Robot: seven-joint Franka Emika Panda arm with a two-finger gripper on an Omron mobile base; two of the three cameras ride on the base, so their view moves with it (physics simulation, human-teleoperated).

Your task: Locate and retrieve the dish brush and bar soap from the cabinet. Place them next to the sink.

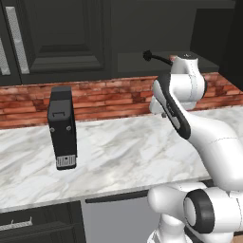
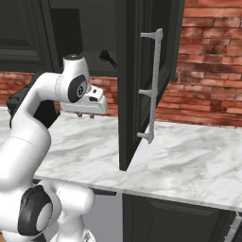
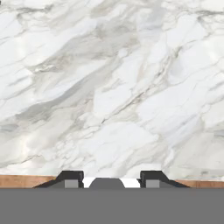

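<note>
Marble counter lies under the gripper, jaws partly spread and empty; dish brush lies on the open cabinet shelf, likely light, stiff, best pinched mid-handle.

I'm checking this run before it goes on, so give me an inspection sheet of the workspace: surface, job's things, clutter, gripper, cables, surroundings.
Surface: white marble counter, bare where the hand view looks down on it.
Job's things: dish brush lies in the open cabinet, bristle head toward the back; bar soap partly seen behind the arm; sink: nothing seen.
Clutter: black box-shaped appliance on the counter.
Gripper: gripper hangs above the counter near the cabinet opening; fingertips apart, nothing between them.
Cables: nothing seen.
Surroundings: red brick backsplash, dark drawer units below.
</note>
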